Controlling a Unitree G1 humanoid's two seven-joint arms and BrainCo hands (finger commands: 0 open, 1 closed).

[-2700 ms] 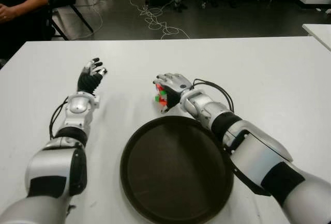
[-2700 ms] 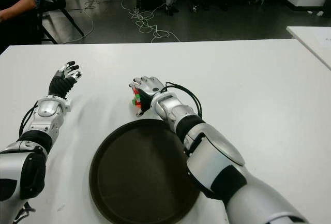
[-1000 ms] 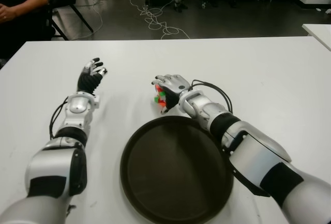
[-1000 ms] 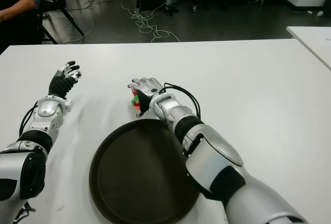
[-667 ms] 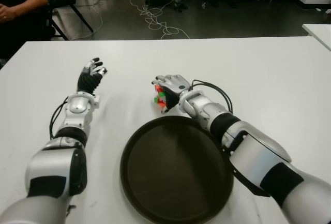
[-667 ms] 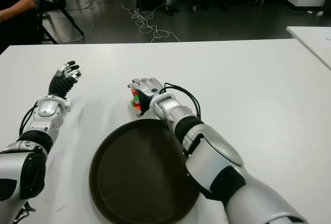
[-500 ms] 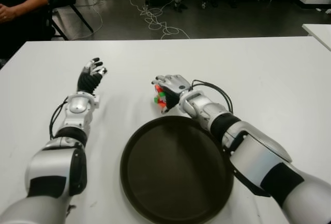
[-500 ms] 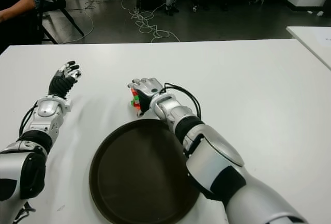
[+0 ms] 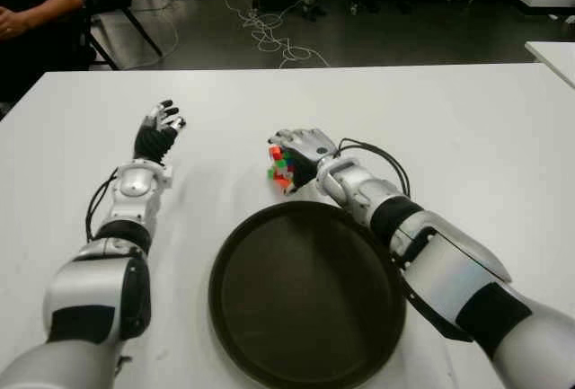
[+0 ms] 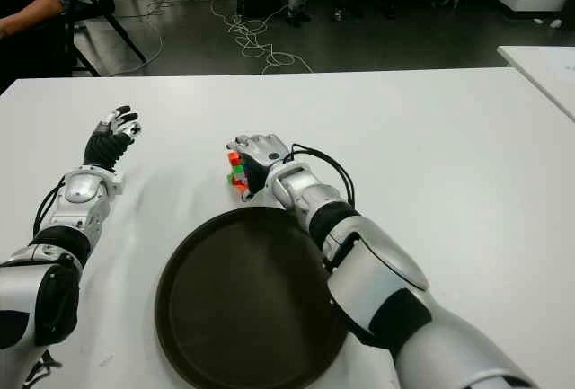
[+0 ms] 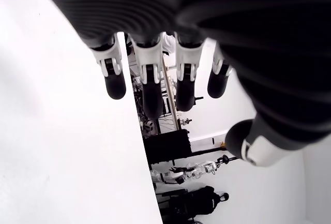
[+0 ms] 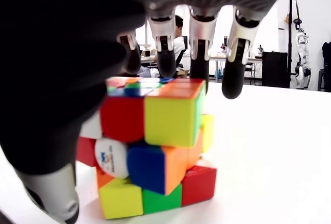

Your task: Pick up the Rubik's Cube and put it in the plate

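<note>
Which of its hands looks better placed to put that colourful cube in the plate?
The right hand: it is cupped over the Rubik's Cube beside the plate.

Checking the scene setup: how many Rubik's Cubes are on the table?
1. The Rubik's Cube sits on the white table under the right hand, just beyond the dark plate.

The Rubik's Cube [image 9: 280, 167] sits on the white table at about twelve o'clock from the plate [image 9: 305, 292], just beyond its far rim, apart from it. Its layers are twisted out of line, so the top slab overhangs the bottom one. Red, yellow, orange, green, blue and white stickers show, all scrambled. The plate is round, dark brown, shallow-rimmed and lies flat.
</note>
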